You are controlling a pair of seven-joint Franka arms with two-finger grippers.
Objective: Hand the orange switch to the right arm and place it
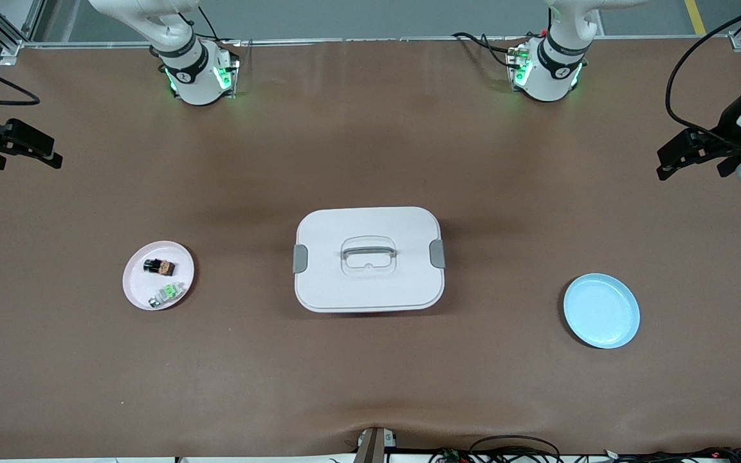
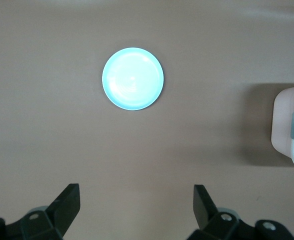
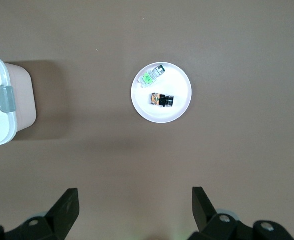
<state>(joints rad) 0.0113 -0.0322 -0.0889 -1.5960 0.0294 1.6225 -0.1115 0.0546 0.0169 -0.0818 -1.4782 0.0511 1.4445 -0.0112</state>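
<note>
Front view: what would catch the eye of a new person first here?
A white lidded box sits mid-table between two plates. The pink plate, toward the right arm's end, holds the orange switch and a green-and-silver component; the blue plate lies toward the left arm's end. The left tool and right tool wait open at the table's ends.

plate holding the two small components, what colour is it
Pale pink: the round pale pink plate shows best in the right wrist view.

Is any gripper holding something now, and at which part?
Nothing is held. The left gripper and the right gripper are both open and empty; the orange switch lies on the pink plate.
</note>
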